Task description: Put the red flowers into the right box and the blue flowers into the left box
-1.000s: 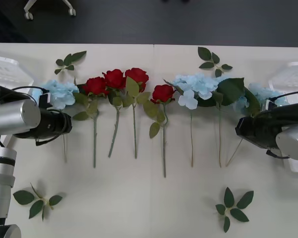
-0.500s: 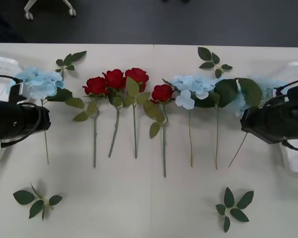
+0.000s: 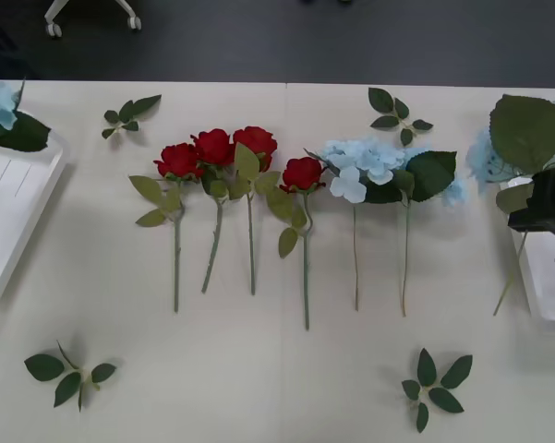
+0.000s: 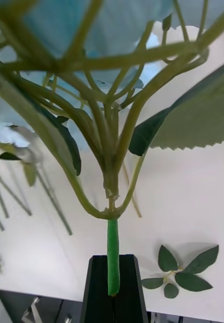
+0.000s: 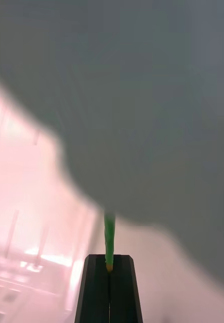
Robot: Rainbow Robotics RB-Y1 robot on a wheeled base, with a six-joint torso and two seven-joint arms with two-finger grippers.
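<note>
Pale surface (image 3: 259,369): four deep-red artificial roses (image 3: 217,148), two pale-blue petal clusters (image 3: 360,161) lying. My right hand (image 4: 112,282) and left hand (image 5: 109,282) each pinch one blue flower's green stem.

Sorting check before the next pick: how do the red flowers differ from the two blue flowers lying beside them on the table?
The red flowers are four compact deep-red roses with small leaves. The blue flowers beside them are two loose pale-blue petal clusters with a much larger dark leaf. The roses lie left of centre, the blue pair right of centre. Both groups lie flat, thin green stems pointing toward the robot.
</note>
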